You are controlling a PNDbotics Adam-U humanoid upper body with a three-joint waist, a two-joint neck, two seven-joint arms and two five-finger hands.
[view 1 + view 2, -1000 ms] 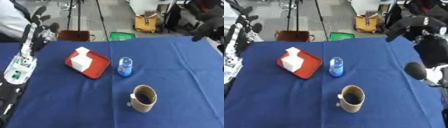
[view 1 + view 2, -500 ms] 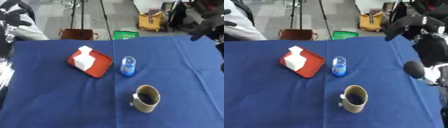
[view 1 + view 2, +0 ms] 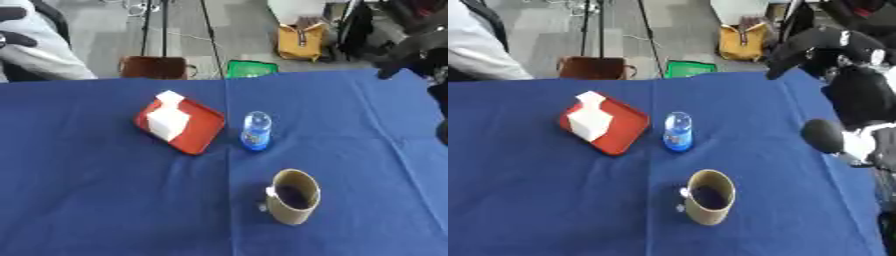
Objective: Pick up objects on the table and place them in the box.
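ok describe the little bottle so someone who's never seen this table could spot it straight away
Start at the blue table and find the red tray holding a white block. Just right of it stands the bottle, upright, farther from the robot than the tan mug. It is the only clear thing, with blue at its base.

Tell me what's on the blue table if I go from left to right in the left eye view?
Red tray with the white block on it → small clear bottle with a blue bottom → tan mug.
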